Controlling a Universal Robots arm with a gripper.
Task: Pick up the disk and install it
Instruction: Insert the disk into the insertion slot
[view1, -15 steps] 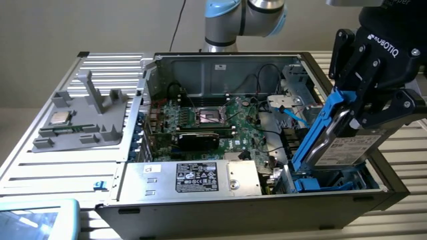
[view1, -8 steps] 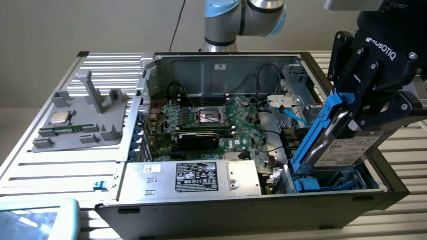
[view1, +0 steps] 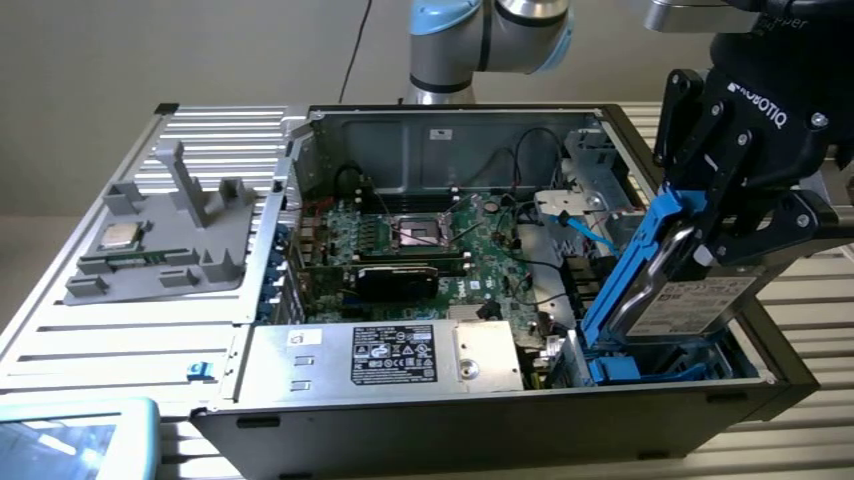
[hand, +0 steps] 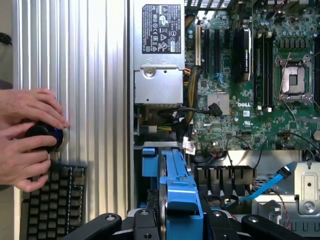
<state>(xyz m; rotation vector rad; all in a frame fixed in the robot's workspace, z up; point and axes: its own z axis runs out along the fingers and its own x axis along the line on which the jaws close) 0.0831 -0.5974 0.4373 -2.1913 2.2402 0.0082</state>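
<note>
Ribbed worktop (view1: 94, 340) underneath, and the open computer case (view1: 441, 125) sits on it, grey power supply (view1: 400, 355) along its near side. At the case's corner on the exterior view's right, my gripper (view1: 714, 245) hangs above the blue drive bay (view1: 667, 368). My fingers are clamped on the disk (view1: 701, 300), gripping its upper end. It stands steeply on end, long axis running down from my fingers to the bay's mouth. Its top leans toward the exterior view's right, and the white label faces the exterior camera.
</note>
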